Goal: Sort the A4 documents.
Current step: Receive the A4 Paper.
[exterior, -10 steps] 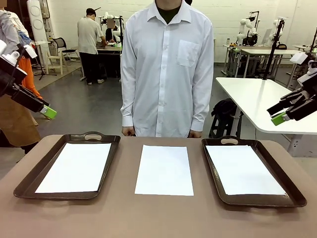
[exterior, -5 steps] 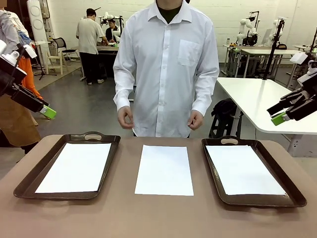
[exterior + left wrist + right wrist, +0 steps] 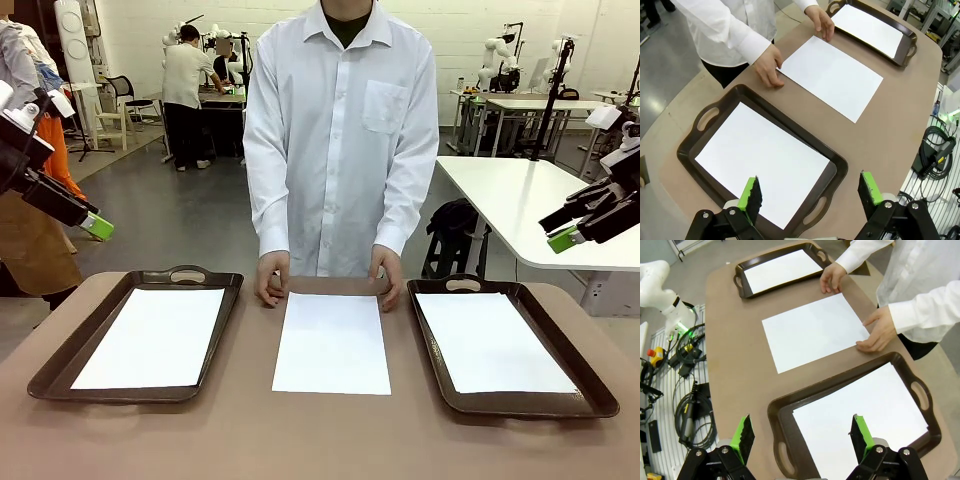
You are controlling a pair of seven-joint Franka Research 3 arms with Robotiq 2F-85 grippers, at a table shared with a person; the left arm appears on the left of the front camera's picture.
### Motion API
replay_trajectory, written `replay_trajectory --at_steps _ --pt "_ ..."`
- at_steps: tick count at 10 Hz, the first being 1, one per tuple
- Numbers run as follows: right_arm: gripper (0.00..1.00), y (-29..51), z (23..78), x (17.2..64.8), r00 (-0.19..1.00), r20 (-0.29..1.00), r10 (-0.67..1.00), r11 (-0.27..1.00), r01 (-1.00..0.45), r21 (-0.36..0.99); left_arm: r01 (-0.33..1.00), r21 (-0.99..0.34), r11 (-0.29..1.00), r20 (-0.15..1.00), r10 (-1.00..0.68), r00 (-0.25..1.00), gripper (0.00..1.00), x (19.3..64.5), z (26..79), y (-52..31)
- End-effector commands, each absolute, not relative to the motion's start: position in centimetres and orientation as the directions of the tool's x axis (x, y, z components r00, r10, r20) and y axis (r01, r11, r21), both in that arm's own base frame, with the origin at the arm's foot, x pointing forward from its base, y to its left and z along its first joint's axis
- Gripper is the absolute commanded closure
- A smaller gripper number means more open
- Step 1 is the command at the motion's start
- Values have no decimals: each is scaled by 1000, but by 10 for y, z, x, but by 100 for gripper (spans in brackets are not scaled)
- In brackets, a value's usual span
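I see my left gripper (image 3: 97, 226) hanging at the frame's left edge and my right gripper (image 3: 563, 238) at the right edge, both raised off the tabletop (image 3: 330, 440), fingers (image 3: 753, 192) spread wide apart and holding nothing. A thin white A4 sheet (image 3: 332, 342) lies flat in the middle, between two dark brown handled trays (glossy, rounded corners): the left tray (image 3: 60, 362) and the right tray (image 3: 590, 385), each carrying another sheet (image 3: 155, 337) (image 3: 492, 341). The person's hands (image 3: 271, 279) (image 3: 387, 279) rest palms-down at the middle sheet's far corners, white cuffs above.
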State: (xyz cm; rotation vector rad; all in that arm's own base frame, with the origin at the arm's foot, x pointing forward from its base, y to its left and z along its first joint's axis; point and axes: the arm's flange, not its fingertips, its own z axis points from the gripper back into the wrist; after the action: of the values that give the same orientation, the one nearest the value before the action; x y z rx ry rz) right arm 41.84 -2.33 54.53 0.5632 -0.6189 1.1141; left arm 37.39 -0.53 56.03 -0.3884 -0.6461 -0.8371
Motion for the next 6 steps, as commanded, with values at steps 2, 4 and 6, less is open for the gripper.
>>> replay_trajectory --at_steps 2,4,6 --pt "0 -22 545 419 309 698 646 339 -935 101 786 -76 613 671 -552 495 0 375 560 -6" --pt "0 -22 545 419 309 698 646 339 -935 101 786 -76 613 671 -552 495 0 375 560 -6" --pt "0 -22 545 419 309 698 646 339 -935 101 786 -76 613 671 -552 495 0 375 560 -6"
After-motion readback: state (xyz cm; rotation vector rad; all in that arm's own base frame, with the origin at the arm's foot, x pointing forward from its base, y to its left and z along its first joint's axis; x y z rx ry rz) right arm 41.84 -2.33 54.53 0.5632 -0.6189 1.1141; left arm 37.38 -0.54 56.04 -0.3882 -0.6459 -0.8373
